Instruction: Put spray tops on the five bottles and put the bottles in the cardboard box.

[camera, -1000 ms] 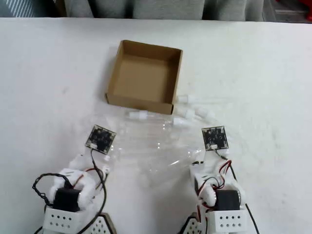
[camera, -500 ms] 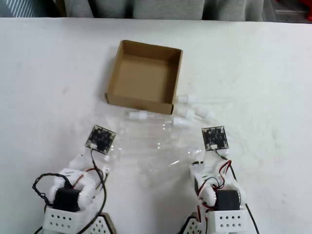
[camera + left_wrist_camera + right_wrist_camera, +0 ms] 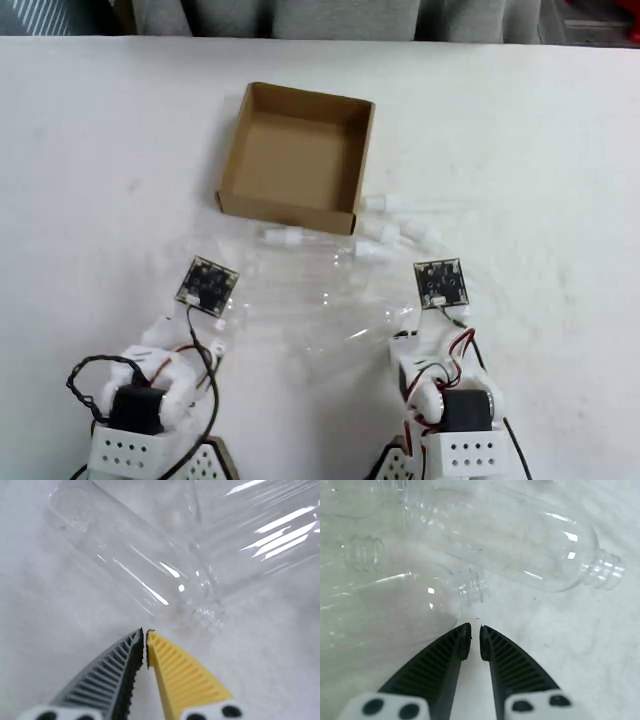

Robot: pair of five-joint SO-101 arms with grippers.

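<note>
White tabletop (image 3: 100,150) carries everything. Nearest, the left end effector (image 3: 145,636) and the right end effector (image 3: 474,634) hover with fingers pressed together, gripping nothing. Just ahead, clear plastic bottles (image 3: 510,535) lie on their sides with bare threaded necks. Beyond them lie small white spray tops (image 3: 385,232) beside the open brown cardboard box (image 3: 285,212).

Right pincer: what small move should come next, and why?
Probably open the right pincer. Its jaws stand shut on nothing, a bottle with a bare neck lies just ahead of its tips, and the spray tops lie loose beside the empty box.
</note>
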